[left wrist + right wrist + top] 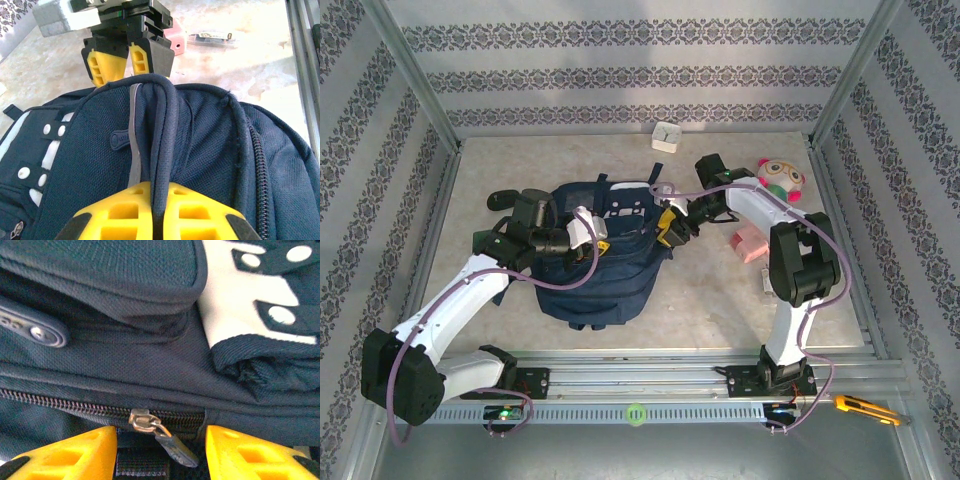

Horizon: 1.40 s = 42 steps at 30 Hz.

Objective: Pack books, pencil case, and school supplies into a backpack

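Unzipping backpack [595, 270]: I had left tool [154, 205] clamped on piped cloth fold, right tool [160, 450] apart astride zipper pull [170, 444]. Next needed, I judged: pinch pull, drag.

Pinched between the left fingers [120, 220], matt yellow moulded plastic with hollow ribbing, the backpack [200, 150] is coarse navy woven cloth, matt and slightly fuzzy, edged with smooth rounded piping and a flatter grey tape stripe. Between the right fingers [70, 452], the same dull yellow plastic, the zip slider [142, 421] is shiny bare metal on fine dark teeth, its pull tab [175, 447] matt, dark and rubbery. Beyond the left fingers the counter [240, 65] looks smooth, pale and mottled like stone; above the right fingers a white patch [235, 295] is smooth, flat fabric.
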Each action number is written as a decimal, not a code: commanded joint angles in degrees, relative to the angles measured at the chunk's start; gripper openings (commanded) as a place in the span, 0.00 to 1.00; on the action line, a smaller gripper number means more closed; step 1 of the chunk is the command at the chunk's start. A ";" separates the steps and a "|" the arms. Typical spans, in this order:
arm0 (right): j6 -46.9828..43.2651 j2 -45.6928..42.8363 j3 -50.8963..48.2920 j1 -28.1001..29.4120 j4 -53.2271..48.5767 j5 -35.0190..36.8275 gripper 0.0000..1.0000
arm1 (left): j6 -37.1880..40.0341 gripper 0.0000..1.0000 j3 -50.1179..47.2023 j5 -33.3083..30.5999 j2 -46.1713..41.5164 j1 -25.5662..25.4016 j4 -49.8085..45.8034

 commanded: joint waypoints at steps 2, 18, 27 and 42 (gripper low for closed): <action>-2.37 0.38 1.17 0.57 -5.86 0.20 0.44 | 1.69 0.00 3.57 3.27 -0.95 0.57 5.12; 4.20 -8.68 -4.90 -1.10 2.55 -8.06 0.00 | 1.61 0.00 2.95 -4.86 -0.82 0.37 5.36; 14.25 -16.99 -10.29 2.32 5.96 -9.98 0.00 | -1.85 0.00 1.48 -20.98 1.09 -6.66 9.01; 44.41 -33.16 -34.00 8.39 35.32 -0.45 0.00 | -7.28 0.00 0.43 -20.13 5.70 -11.80 17.85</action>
